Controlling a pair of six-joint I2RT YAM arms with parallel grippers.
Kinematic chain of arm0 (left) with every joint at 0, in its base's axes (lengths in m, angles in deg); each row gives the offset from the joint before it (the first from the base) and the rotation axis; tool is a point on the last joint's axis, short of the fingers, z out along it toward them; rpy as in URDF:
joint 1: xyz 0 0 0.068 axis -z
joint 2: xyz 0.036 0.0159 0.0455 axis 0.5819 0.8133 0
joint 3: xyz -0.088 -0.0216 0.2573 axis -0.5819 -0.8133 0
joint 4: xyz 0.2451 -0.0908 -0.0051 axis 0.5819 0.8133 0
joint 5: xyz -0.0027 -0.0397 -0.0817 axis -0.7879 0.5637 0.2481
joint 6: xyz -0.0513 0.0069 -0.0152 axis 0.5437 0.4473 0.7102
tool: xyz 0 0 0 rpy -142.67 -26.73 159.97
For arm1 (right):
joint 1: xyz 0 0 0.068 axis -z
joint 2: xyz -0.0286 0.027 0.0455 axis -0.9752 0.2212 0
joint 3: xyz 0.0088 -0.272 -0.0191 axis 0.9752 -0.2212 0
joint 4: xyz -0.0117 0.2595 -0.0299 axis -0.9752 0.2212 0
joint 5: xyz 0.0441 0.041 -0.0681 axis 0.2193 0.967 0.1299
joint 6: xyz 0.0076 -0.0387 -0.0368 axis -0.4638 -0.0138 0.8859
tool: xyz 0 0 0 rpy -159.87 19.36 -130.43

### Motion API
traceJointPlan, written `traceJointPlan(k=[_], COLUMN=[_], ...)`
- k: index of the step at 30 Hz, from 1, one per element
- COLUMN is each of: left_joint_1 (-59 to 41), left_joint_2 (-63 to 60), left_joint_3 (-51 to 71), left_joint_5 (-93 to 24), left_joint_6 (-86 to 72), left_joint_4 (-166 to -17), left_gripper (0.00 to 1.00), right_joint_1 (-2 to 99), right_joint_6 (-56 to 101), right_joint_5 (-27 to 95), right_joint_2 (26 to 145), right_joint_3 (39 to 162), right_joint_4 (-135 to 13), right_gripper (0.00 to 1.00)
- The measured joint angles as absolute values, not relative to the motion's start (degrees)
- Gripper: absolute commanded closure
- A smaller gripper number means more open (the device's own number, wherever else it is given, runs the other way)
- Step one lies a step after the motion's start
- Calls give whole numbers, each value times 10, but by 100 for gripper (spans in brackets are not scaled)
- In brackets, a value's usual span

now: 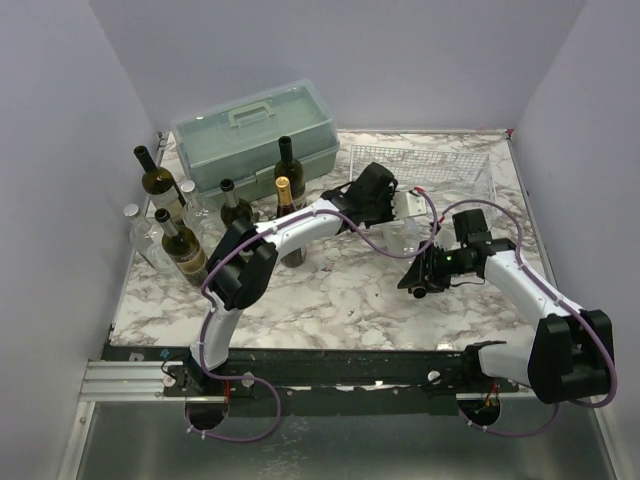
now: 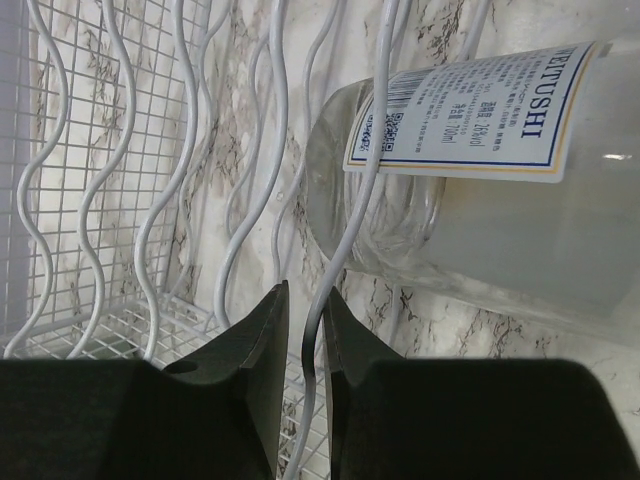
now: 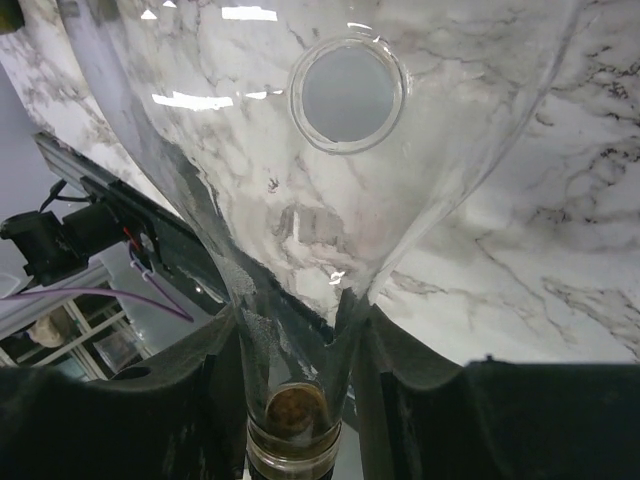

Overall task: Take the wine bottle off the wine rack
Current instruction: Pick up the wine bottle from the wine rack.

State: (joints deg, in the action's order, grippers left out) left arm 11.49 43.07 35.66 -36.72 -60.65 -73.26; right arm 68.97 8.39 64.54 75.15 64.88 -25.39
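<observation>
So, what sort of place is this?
Probably a lab test cell, not a home: plain walls enclose a marble-patterned table, and two robot arms are bolted to a metal frame.

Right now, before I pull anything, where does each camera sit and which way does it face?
Top external: fixed above and behind the bases, looking down on the table; both arms show.
Left wrist: on the left arm, facing the wine rack; the left claw shows, shut on a rack wire, the wine bottle lying beyond.
Right wrist: on the right arm, looking along the bottle, neck to base; the right claw shows, shut on the neck.
Shared: both wrist views show that clear bottle.
</observation>
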Motion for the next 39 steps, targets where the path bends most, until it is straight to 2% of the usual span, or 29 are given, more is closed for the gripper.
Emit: traceJointPlan(k=[22, 25, 31, 39], left_joint_1=[101, 100, 98, 97], left_joint_2=[431, 431, 430, 410], left_joint_3=[358, 359, 359, 359], left_joint_5=[-363, -362, -354, -332], left_joint_6=[-575, -568, -549, -518], left_joint_4=[-734, -734, -736, -735], left_gripper=[76, 69, 49, 40], right_joint_1=[687, 687, 687, 687], right_joint_6=[96, 106, 128, 161], right_joint_5=[652, 652, 644, 622], right_joint_2=[716, 716, 717, 719], right_joint_3=[720, 723, 737, 763], right_joint_4=[-135, -126, -97, -53], right_gripper=[100, 100, 100, 100])
